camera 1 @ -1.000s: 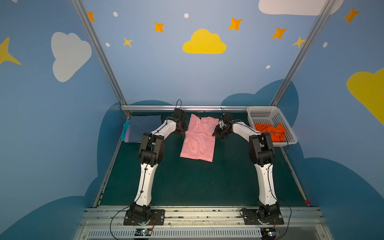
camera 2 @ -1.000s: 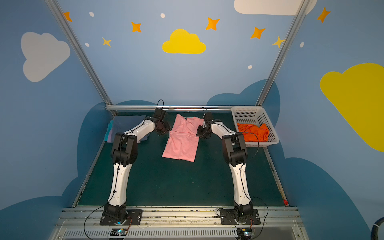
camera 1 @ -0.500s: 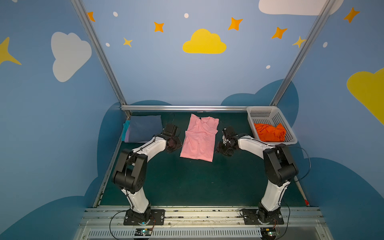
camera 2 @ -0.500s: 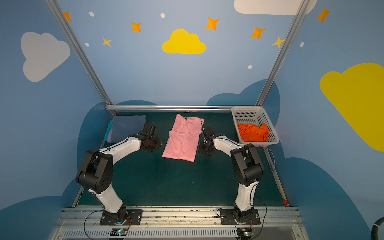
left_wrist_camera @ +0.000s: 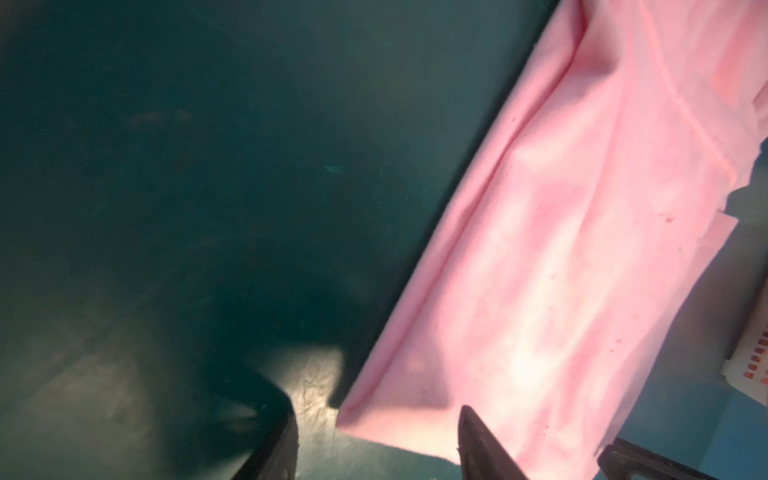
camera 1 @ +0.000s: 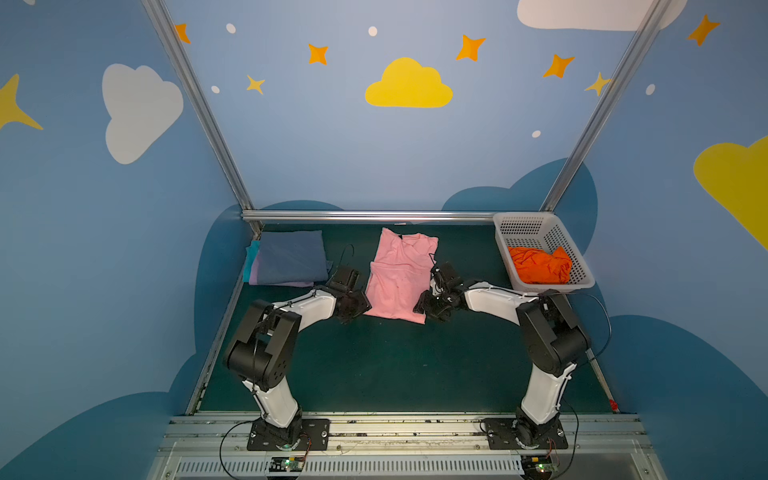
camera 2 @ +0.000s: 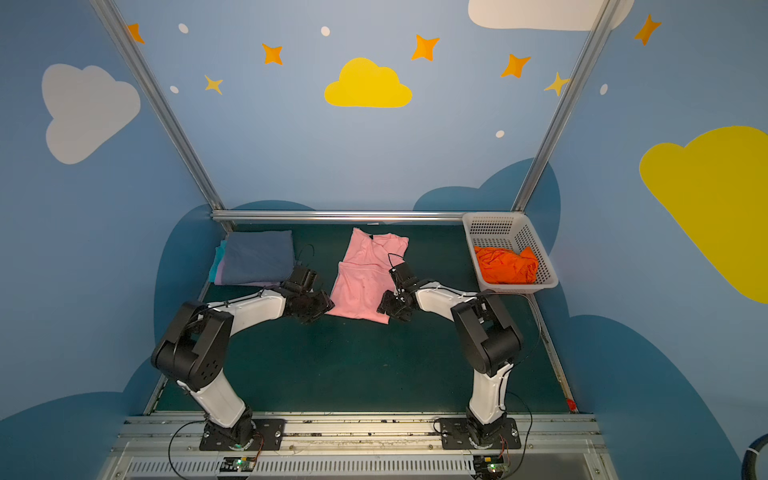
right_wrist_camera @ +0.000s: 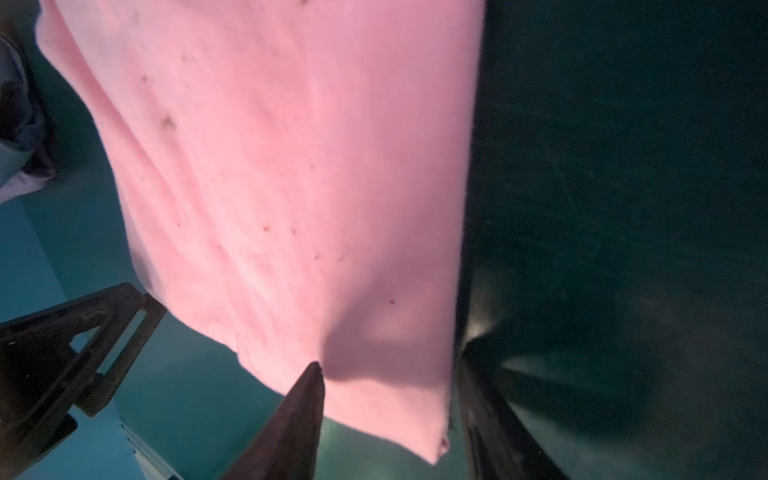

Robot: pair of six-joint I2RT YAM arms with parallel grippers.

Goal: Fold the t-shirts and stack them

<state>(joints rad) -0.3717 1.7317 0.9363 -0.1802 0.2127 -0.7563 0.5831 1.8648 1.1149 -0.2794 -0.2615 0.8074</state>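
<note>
L gripper [left_wrist_camera: 374, 415], R gripper [right_wrist_camera: 388, 365] astride pink tee [right_wrist_camera: 270, 187] corners: wrist views only

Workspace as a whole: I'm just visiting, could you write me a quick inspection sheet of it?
Surface: dark green table mat, lightly scuffed.
Job's things: light pink cotton t-shirt flat mid-table; slate-blue folded t-shirt tops far-left stack; crumpled orange t-shirt in white perforated plastic basket.
Clutter: nothing seen.
Grippers: left gripper and right gripper open, each straddling a near pink corner.
Cables: black cable loops off right arm.
Surroundings: blue walls, painted clouds, stars.
</note>
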